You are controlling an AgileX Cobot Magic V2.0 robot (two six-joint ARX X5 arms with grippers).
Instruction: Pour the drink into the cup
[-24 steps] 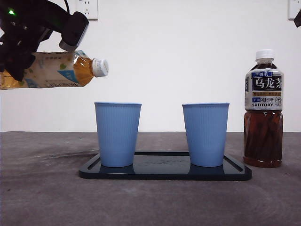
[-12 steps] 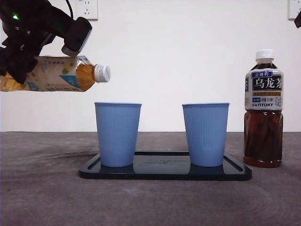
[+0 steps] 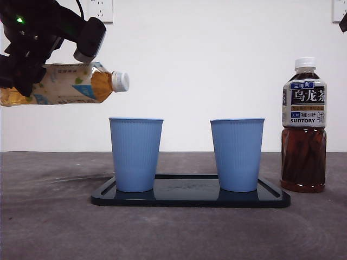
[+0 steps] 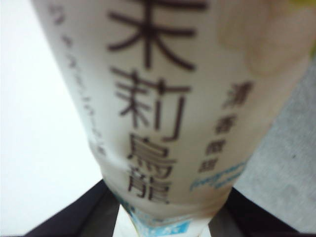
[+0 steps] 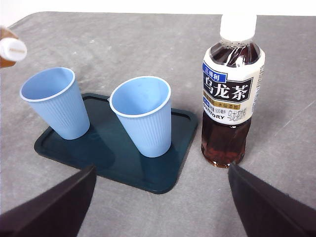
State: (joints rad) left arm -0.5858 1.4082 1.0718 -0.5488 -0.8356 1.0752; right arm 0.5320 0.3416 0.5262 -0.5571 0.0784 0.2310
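At upper left of the front view, the left gripper (image 3: 24, 73), fingers clamped on the tea bottle (image 3: 65, 83), holds it near level, its capped neck above the left cup's left rim; pouring hasn't begun.

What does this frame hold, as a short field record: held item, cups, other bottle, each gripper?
held item: jasmine tea bottle, lying near level in the air, white cap on, cap end above the left cup's left rim
left gripper: shut on the jasmine tea bottle, high at the table's left
cups: left cup and right cup, blue, upright, both look empty, on the dark tray
other bottle: oolong bottle, upright, capped, on the table beside the tray
right gripper: open, holding nothing, raised above the table
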